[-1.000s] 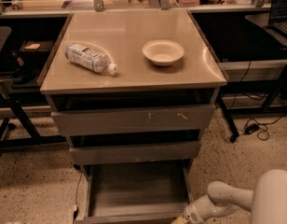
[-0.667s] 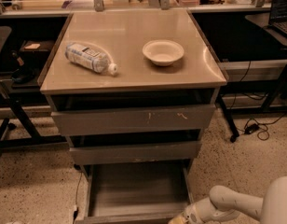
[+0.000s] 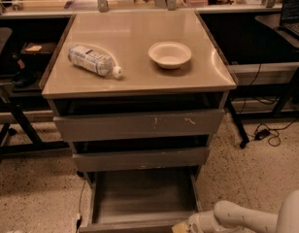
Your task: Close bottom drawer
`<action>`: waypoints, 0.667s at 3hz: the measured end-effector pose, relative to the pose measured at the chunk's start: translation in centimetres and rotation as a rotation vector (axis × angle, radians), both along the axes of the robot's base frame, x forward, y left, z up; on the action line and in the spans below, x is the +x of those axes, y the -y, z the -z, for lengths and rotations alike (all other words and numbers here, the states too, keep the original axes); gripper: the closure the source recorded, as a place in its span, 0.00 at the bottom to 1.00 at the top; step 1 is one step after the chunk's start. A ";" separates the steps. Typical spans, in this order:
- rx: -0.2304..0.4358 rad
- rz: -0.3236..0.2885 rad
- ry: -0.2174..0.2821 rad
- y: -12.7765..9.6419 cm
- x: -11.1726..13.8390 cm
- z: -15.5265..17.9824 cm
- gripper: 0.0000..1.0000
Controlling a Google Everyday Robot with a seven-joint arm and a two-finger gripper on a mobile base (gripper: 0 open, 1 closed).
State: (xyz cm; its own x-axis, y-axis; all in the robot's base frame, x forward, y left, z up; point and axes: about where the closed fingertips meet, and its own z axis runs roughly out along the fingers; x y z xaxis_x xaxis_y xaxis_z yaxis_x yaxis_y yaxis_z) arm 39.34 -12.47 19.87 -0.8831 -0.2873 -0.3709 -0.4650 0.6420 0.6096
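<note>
As the bottom drawer [image 3: 140, 198] gapes, the pincer [image 3: 184, 225] flanks its front-right corner.

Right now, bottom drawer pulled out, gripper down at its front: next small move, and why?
Probably a short push straight in toward the cabinet. The bottom drawer sits pulled far out, its tray open to view. The gripper is low at the right end of the drawer's front panel, apparently at or against it, so a push can likely begin from there.

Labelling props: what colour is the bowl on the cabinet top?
Bowl: plain cream-white, camera view. Gripper low right, at the bottom drawer front.
</note>
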 end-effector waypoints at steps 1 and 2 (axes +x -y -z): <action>-0.047 0.023 0.000 -0.6 0.4 1.4 1.00; -0.093 0.074 0.028 -0.2 2.4 2.3 1.00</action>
State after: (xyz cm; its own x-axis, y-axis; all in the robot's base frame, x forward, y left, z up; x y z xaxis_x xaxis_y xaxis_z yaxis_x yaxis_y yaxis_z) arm 41.75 -12.32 17.56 -0.8930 -0.2557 -0.3704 -0.4300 0.7282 0.5338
